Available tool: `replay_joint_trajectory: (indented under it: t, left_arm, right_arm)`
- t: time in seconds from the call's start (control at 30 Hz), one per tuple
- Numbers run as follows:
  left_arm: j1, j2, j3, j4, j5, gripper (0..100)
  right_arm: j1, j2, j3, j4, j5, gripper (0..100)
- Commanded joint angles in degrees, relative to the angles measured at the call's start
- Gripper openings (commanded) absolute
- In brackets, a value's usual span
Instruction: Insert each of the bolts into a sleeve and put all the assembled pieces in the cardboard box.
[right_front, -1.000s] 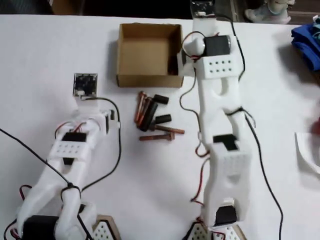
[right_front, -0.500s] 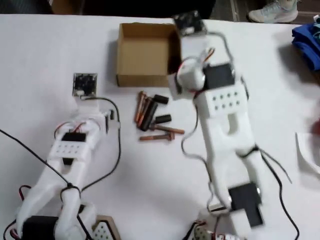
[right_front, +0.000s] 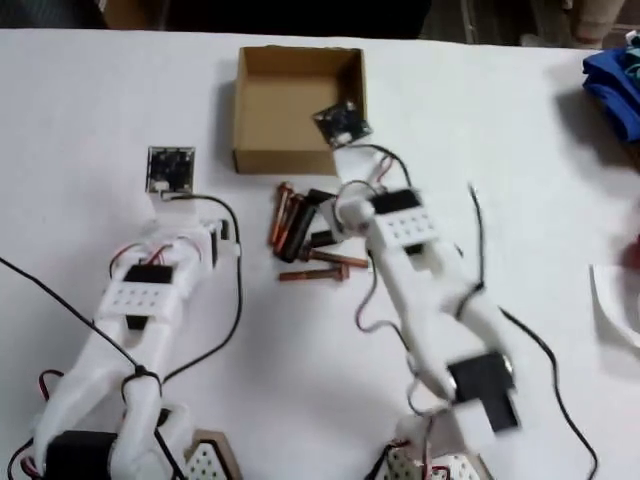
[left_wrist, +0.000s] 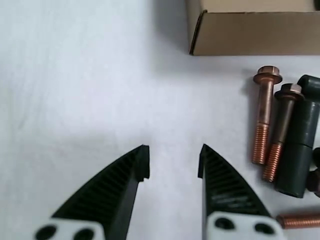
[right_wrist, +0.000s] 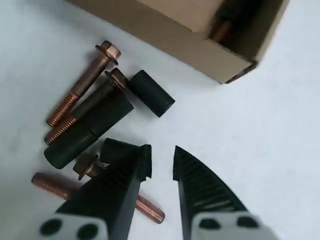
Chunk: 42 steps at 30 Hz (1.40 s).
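The left gripper (left_wrist: 173, 162) is held with its jaws spread wide and nothing between them, above the white table (left_wrist: 75, 75). Ahead of its tips, toward the other arm's side, two copper bolts (left_wrist: 265, 115) are laid side by side against a black sleeve (left_wrist: 297, 145). The cardboard box (left_wrist: 260, 32) is set beyond them.

The right gripper (right_wrist: 161, 162) is kept narrowly parted with nothing gripped, over the near edge of the same heap. One finger (right_wrist: 117, 190) is seen over a lying bolt (right_wrist: 50, 184). A short sleeve (right_wrist: 151, 92) is found just ahead of the tips, with a long sleeve (right_wrist: 85, 135) beside it. The box is placed farther ahead, and a copper bolt end against a dark piece (right_wrist: 222, 27) is seen in its corner.
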<state>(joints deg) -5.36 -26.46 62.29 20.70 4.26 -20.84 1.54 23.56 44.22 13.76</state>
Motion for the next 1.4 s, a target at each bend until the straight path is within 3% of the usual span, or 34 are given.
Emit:
replay_joint_trajectory:
  t: [0.0, 0.13, 0.23, 0.6, 0.73, 1.37]
  left_arm:
    - [-0.09, -2.29, -0.57, -0.18, -0.18, 18]
    - [-0.09, -2.29, -0.57, -0.18, -0.18, 18]
    - [-0.09, -2.29, -0.57, -0.18, -0.26, 18]
    - [-0.09, -2.29, -0.66, -0.18, -0.26, 18]
    - [-0.09, -2.29, -0.66, -0.18, -0.26, 18]
    - [-0.09, -2.29, -0.66, -0.18, -0.26, 18]
  right_arm:
    - [-2.33, 9.10, -10.37, 3.21, 0.35, 9.9]
    - [-4.44, 16.40, -20.66, 11.21, 0.53, 19.3]
    - [-4.62, 18.77, -25.32, 15.08, 1.93, 20.7]
    - [-4.62, 19.74, -28.66, 22.73, 32.70, 20.8]
    - [-4.53, 19.74, -28.40, 22.81, 40.18, 20.8]
    - [-4.44, 28.35, -28.48, 24.04, 45.01, 21.0]
